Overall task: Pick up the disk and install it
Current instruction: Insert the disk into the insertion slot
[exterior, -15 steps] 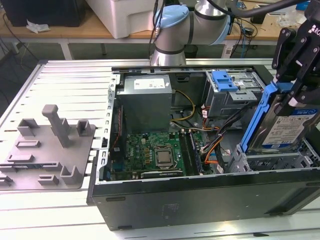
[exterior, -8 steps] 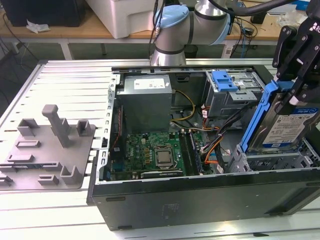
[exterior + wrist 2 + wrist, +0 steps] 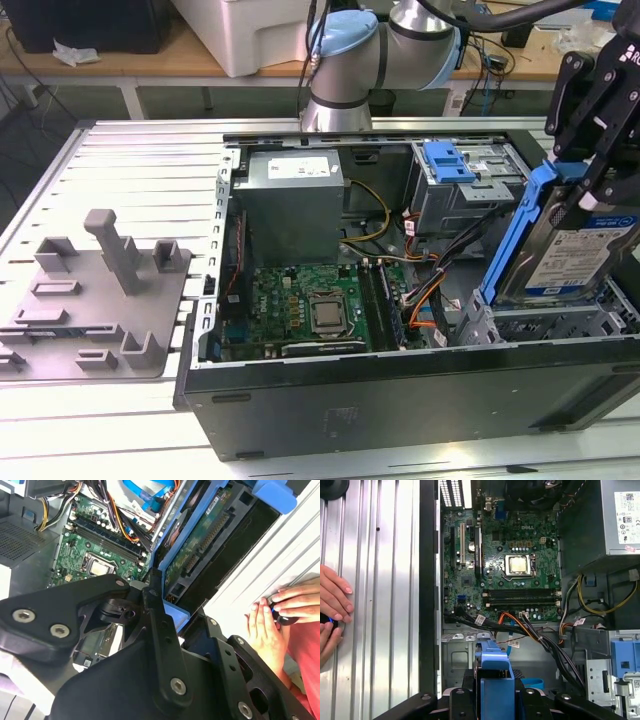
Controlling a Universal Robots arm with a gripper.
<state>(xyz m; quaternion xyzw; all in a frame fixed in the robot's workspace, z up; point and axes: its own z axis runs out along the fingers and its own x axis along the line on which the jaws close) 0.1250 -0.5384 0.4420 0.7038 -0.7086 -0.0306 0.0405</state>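
Note:
The disk (image 3: 565, 250), a silver drive in a blue plastic bracket, hangs tilted over the open computer case (image 3: 400, 400) at the exterior view's right. My black gripper (image 3: 592, 185) is shut on its upper end. Its lower end reaches down to the metal bay (image 3: 540, 322) at that end of the case. The second wrist view shows the disk's green circuit-board underside (image 3: 200, 540) running away from the gripper (image 3: 172, 617). In the first wrist view the blue bracket (image 3: 495, 677) sits between the gripper's (image 3: 495, 700) black links.
Inside the case lie the motherboard (image 3: 300, 305), a grey power supply box (image 3: 290, 200), a drive cage with a blue latch (image 3: 450, 160) and loose cables (image 3: 430, 290). A grey fixture block (image 3: 100, 290) rests on the slatted table at the exterior view's left. A person's hands (image 3: 280, 610) rest on the table beside the case.

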